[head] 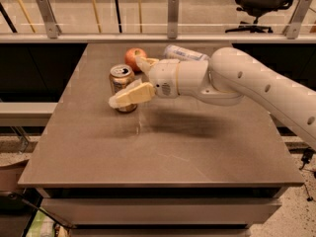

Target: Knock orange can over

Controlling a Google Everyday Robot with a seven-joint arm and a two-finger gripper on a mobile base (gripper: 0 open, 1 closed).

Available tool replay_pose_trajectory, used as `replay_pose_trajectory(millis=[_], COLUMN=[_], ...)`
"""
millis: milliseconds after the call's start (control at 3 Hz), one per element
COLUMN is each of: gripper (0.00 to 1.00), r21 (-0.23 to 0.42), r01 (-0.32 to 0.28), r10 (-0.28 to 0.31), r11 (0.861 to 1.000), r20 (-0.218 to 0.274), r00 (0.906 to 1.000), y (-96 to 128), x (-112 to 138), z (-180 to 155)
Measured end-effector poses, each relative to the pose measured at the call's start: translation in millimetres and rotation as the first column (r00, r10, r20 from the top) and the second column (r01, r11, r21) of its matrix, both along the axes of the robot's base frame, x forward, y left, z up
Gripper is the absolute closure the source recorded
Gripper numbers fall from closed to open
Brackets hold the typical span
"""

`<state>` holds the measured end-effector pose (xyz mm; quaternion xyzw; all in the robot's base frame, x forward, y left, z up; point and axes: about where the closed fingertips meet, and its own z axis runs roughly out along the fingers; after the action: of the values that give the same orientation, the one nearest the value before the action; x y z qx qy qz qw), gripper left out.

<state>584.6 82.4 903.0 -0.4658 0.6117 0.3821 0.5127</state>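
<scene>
The orange can (121, 79) stands upright on the brown table (98, 152), left of centre toward the back. My gripper (125, 81) reaches in from the right on a white arm (256, 85) and is open. Its near finger (131, 95) crosses in front of the can's lower half. Its far finger (144, 63) points back toward the apple, just right of the can's top. The can's lower right side is hidden by the near finger.
A red-orange apple (133, 57) sits just behind the can. A clear plastic bottle (184, 53) lies on its side behind my wrist. A railing with posts (172, 15) runs along the table's far edge. An office chair (260, 3) stands far back right.
</scene>
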Motion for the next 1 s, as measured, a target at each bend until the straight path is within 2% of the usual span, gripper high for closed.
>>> replay_pose_trajectory(millis=[667,1000], gripper=[0.00,0.17], r21=[0.054,0.082], r01=[0.015,0.030], r10=[-0.014,-0.029], r11=[0.998,0.996], r20=[-0.005,-0.013], r00=[0.9999,0.9995], y=[13.9,15.1], x=[1.8,3.2], z=[-17.7,-24.6])
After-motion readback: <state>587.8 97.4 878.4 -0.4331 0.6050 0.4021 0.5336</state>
